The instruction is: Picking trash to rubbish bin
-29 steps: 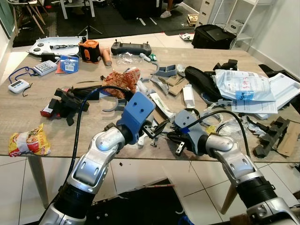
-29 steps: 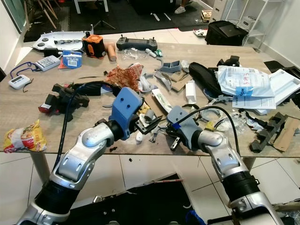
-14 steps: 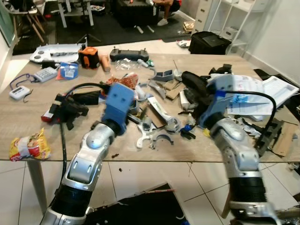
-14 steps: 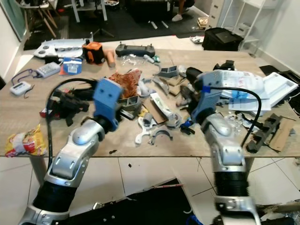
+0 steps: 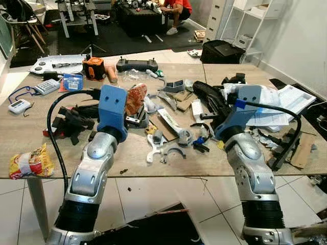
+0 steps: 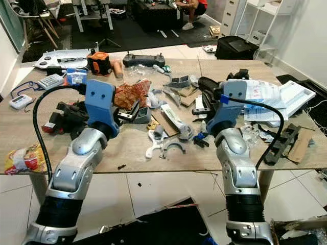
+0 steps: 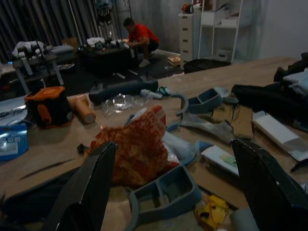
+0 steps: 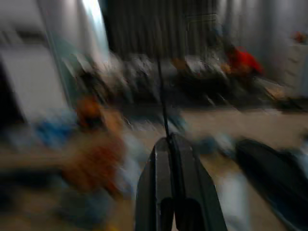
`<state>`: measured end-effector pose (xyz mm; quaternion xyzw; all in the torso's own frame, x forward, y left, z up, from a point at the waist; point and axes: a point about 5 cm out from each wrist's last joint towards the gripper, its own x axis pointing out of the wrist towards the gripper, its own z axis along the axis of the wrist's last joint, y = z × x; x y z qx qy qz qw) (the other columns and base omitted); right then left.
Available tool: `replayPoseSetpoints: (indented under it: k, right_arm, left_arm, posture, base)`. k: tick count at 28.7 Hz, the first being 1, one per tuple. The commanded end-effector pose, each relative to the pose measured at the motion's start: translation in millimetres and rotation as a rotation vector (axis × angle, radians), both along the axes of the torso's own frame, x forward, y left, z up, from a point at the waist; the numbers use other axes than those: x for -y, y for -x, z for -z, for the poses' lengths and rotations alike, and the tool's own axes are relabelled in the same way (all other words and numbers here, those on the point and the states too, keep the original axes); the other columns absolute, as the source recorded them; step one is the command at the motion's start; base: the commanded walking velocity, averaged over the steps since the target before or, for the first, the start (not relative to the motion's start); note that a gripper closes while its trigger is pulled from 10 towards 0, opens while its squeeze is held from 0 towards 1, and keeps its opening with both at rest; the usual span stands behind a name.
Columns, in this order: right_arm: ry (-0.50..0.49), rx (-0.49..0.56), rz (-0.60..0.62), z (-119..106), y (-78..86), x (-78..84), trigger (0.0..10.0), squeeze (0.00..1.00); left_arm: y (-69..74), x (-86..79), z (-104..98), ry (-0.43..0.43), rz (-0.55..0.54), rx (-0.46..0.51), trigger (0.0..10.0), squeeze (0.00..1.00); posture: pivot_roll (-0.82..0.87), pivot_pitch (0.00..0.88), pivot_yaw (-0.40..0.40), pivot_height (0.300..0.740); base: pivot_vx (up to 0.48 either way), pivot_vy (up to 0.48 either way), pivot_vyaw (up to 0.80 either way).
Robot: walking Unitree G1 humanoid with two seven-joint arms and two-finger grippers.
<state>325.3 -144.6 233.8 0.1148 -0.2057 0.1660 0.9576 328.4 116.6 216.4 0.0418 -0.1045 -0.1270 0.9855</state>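
A crumpled orange-red wrapper [image 7: 137, 149] lies in the middle of the cluttered wooden table [image 5: 30, 130]. My left gripper [image 7: 173, 144] hovers just short of it, open, with its two black fingers [image 6: 133, 111] spread wide and nothing between them. My right gripper [image 8: 168, 139] is shut, its fingers pressed together, and its wrist view is blurred. It is raised over the table's right half beside a black pouch [image 5: 209, 97]. A yellow-red snack packet [image 5: 28, 162] sits at the table's front left edge.
Grey plastic parts [image 5: 166, 150], white packets [image 5: 196, 109] and clear plastic [image 5: 135, 76] litter the centre. A black controller [image 5: 137, 65] and an orange-black device [image 5: 95, 68] stand at the back. Papers [image 5: 286, 99] cover the right side. A person in red [image 5: 176, 7] sits beyond.
Both arms have risen from the table's front edge and reached farther over it. The right gripper swung up and to the right. The camera has also shifted.
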Motion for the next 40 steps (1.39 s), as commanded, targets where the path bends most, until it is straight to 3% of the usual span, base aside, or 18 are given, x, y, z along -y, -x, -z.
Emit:
replayPoseSetpoints:
  k: [1,2,4,5,6,7,9,16,25,26,27,28,29,30,32,35,40]
  right_arm:
    - [-0.203,0.105,-0.081,-18,9.4,3.6,10.0,0.0]
    - [-0.203,0.105,-0.081,-18,9.4,3.6,10.0,0.0]
    - [-0.611,0.124,-0.307,-33,16.7,3.1,10.0,0.0]
    - [-0.611,0.124,-0.307,-33,16.7,3.1,10.0,0.0]
    - [-0.774,0.134,-0.444,-40,21.0,0.5,10.0,0.0]
    - [-0.774,0.134,-0.444,-40,21.0,0.5,10.0,0.0]
    - [-0.857,0.161,-0.605,-48,28.7,-6.1,10.0,0.0]
    - [-0.764,0.137,-0.619,-46,25.3,-10.7,10.0,0.0]
    - [-0.761,0.102,-0.589,-45,21.6,-0.1,10.0,0.0]
    - [-0.678,0.045,-0.51,-42,15.4,4.1,10.0,0.0]
    - [-0.533,-0.036,-0.347,-35,4.4,10.1,10.0,0.0]
    - [-0.533,-0.036,-0.347,-35,4.4,10.1,10.0,0.0]
    - [-0.412,-0.109,-0.171,-26,-7.1,23.1,10.0,0.0]
    - [-0.412,-0.109,-0.171,-26,-7.1,23.1,10.0,0.0]
    - [-0.309,-0.103,0.055,-25,-13.5,46.0,10.0,0.0]
    - [-0.27,-0.067,0.129,-31,-11.3,52.6,10.0,0.0]
    - [-0.194,-0.053,0.188,-30,-8.0,50.1,10.0,0.0]
  left_arm:
    - [2.2,3.2,-3,0.032,0.017,0.026,10.0,0.0]
    - [2.2,3.2,-3,0.032,0.017,0.026,10.0,0.0]
    - [3.8,4.2,-4,0.068,0.028,0.03,10.0,0.0]
    - [3.8,4.2,-4,0.068,0.028,0.03,10.0,0.0]
    - [3.1,4.4,-5,0.075,0.028,0.029,10.0,0.0]
    - [3.1,4.4,-5,0.075,0.028,0.029,10.0,0.0]
    - [1.8,5.1,-5,0.075,0.026,0.026,10.0,0.0]
    - [-3.3,7.6,-8,0.078,0.032,0.03,10.0,0.0]
    - [-2.9,7.9,-8,0.077,0.029,0.023,10.0,0.0]
    - [-3.0,8.2,-8,0.074,0.032,0.02,10.0,0.0]
    - [-3.1,8.7,-8,0.07,0.038,0.016,10.0,0.0]
    - [-3.1,8.7,-8,0.07,0.038,0.016,10.0,0.0]
    - [-2.9,10.1,-7,0.062,0.052,0.006,10.0,0.0]
    - [-2.9,10.1,-7,0.062,0.052,0.006,10.0,0.0]
    - [-3.2,11.4,-5,0.059,0.063,-0.013,10.0,0.0]
    - [-3.2,11.3,-6,0.06,0.059,-0.006,10.0,0.0]
    - [-4.6,11.3,-6,0.059,0.051,-0.001,10.0,0.0]
  posture:
    - [0.01,0.07,-0.021,0.74]
    - [0.01,0.07,-0.021,0.74]
    - [0.01,0.085,-0.022,0.74]
    - [0.01,0.085,-0.022,0.74]
    - [0.01,0.09,-0.018,0.74]
    - [0.01,0.09,-0.018,0.74]
    - [0.01,0.09,-0.018,0.74]
    - [0.0,0.099,-0.009,0.74]
    - [0.0,0.109,-0.011,0.74]
    - [0.0,0.111,-0.012,0.74]
    - [0.0,0.109,-0.009,0.74]
    - [0.0,0.109,-0.009,0.74]
    - [-0.01,0.107,-0.006,0.74]
    - [-0.01,0.107,-0.006,0.74]
    - [-0.01,0.11,-0.006,0.74]
    - [-0.01,0.11,-0.006,0.74]
    - [-0.01,0.11,-0.004,0.74]
  base:
    - [0.0,0.0,0.0]
    - [0.0,0.0,0.0]
    - [0.0,0.0,0.0]
    - [0.0,0.0,0.0]
    - [0.0,0.0,0.0]
    - [0.0,0.0,0.0]
    - [0.0,0.0,0.0]
    - [0.0,0.0,0.0]
    - [0.0,0.0,0.0]
    - [0.0,0.0,0.0]
    - [0.0,0.0,0.0]
    - [0.0,0.0,0.0]
    - [0.0,0.0,0.0]
    - [0.0,0.0,0.0]
    - [0.0,0.0,0.0]
    - [0.0,0.0,-0.15]
    - [0.0,0.0,-0.73]
